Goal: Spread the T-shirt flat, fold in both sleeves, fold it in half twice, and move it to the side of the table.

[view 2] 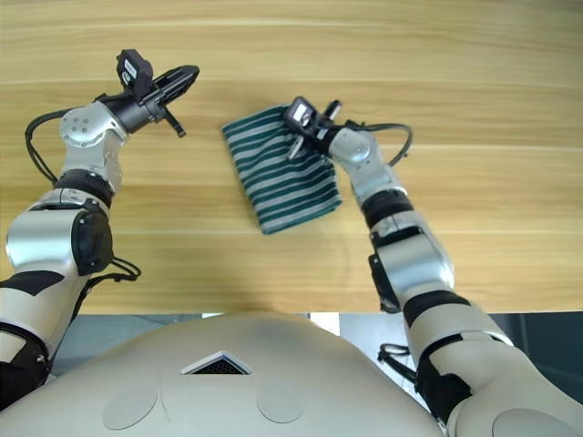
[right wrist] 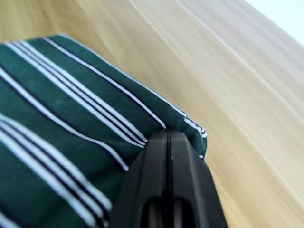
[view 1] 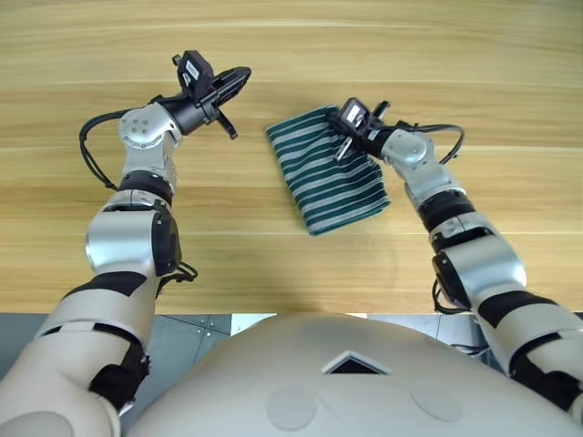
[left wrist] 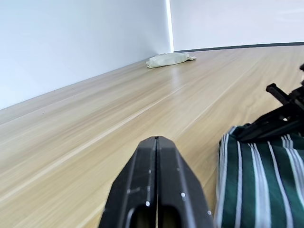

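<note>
**Folded striped T-shirt lies mid-desk with both end effectors clenched**

The T-shirt, a soft dark green knit crossed by thin white stripes, lies folded into a compact, layered rectangle near the middle of the desk. It sits askew to the wood grain, and its edges are rounded where the cloth doubles over.

The right end effector is over the shirt's far right corner. Its two black fingers are pressed tightly together, with the tips at the folded edge. Whether any cloth is pinched between them cannot be told.

The left end effector is off to the shirt's left, apart from the fabric and raised above the boards. Its smooth, tapered black fingers are also clenched, and they hold nothing.

The desk is pale wood laminate with long straight grain lines and a slight sheen. At its far end, close to a plain white wall, lies a crumpled, cream-coloured wad of cloth.
</note>
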You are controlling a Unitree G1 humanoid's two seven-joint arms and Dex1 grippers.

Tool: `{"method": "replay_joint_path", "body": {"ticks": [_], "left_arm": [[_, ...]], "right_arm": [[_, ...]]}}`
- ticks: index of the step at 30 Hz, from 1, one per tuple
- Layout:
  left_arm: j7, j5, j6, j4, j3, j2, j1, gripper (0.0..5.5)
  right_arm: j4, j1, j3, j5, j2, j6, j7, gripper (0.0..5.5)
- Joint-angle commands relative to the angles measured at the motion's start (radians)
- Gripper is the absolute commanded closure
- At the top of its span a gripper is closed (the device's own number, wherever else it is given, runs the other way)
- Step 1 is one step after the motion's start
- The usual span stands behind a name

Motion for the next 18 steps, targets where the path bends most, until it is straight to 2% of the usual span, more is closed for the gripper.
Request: {"method": "replay_joint_path", "body": {"ticks": [1, 8, 11, 15, 18], "left_arm": [[0.006, -0.001, 0.000, -0.010, 0.011, 0.004, -0.007, 5.50], [0.014, 0.003, -0.008, -0.012, 0.014, 0.004, 0.001, 5.50], [0.013, 0.003, -0.008, -0.011, 0.017, 0.005, 0.003, 5.50], [0.010, 0.002, -0.010, -0.011, 0.022, 0.004, 0.007, 5.50], [0.007, 0.000, -0.012, -0.012, 0.024, 0.001, 0.010, 5.50]], "right_arm": [[0.145, 0.024, 0.011, -0.090, -0.105, -0.025, -0.087, 5.48], [0.214, 0.020, -0.003, -0.121, -0.119, -0.085, -0.218, 5.48], [0.165, 0.013, -0.077, -0.027, -0.102, -0.175, -0.147, 5.48], [-0.016, 0.032, -0.171, 0.144, -0.033, -0.326, -0.010, 5.48], [-0.127, 0.066, -0.164, 0.184, 0.025, -0.350, 0.046, 5.48]]}}
